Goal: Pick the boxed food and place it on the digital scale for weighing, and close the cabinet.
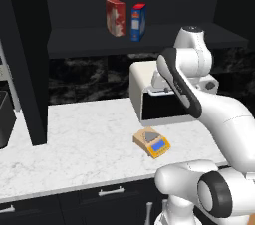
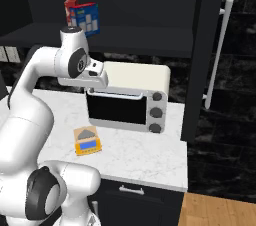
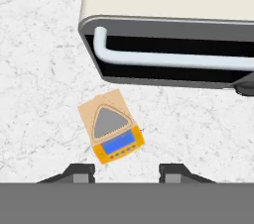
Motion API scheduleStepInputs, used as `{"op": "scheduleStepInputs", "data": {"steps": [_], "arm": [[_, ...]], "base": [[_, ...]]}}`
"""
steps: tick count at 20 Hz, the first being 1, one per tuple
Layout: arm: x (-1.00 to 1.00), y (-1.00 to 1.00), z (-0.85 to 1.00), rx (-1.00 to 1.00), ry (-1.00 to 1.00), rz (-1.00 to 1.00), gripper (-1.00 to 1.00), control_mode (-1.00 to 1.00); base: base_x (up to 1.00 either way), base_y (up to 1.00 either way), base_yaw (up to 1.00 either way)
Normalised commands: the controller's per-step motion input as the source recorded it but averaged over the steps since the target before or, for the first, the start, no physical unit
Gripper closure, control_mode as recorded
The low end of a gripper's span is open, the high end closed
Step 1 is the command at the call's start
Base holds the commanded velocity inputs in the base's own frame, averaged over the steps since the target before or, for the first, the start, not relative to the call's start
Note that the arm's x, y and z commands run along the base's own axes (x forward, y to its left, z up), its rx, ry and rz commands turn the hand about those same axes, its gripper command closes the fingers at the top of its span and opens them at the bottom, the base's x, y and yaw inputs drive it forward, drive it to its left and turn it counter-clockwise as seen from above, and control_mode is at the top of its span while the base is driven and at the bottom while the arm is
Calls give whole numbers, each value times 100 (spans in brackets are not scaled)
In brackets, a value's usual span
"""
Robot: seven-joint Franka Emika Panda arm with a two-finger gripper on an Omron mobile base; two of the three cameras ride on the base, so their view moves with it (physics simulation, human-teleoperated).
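The boxed food [image 1: 138, 22], a small carton with a blue side and red top, stands upright on the inner shelf of the open black cabinet [image 1: 89, 40]; it is also on that shelf in the right base view [image 2: 86, 20]. The orange-tan digital scale [image 1: 152, 142] [image 2: 87, 140] lies on the white marble counter in front of the toaster oven. My gripper [image 3: 126, 173] hangs above the counter, open and holding nothing, looking straight down at the scale [image 3: 110, 126]. The cabinet doors [image 1: 25, 45] [image 2: 205, 45] stand swung out.
A cream toaster oven [image 1: 149, 94] [image 2: 130, 95] [image 3: 168, 20] sits on the counter under the shelf, just behind the scale. A red-and-white mottled carton [image 1: 115, 17] stands left of the boxed food. A long silver bar handle [image 2: 220, 45] runs down the right door. Black drawers [image 1: 109, 191] front the counter.
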Motion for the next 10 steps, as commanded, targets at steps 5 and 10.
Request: {"op": "scheduleStepInputs", "data": {"steps": [5,10], "arm": [[-33,0,0,0,-1,0,-100,-100],[-45,9,0,0,-2,5,-100,-100]], "base": [[0,0,0],[0,0,0]]}}
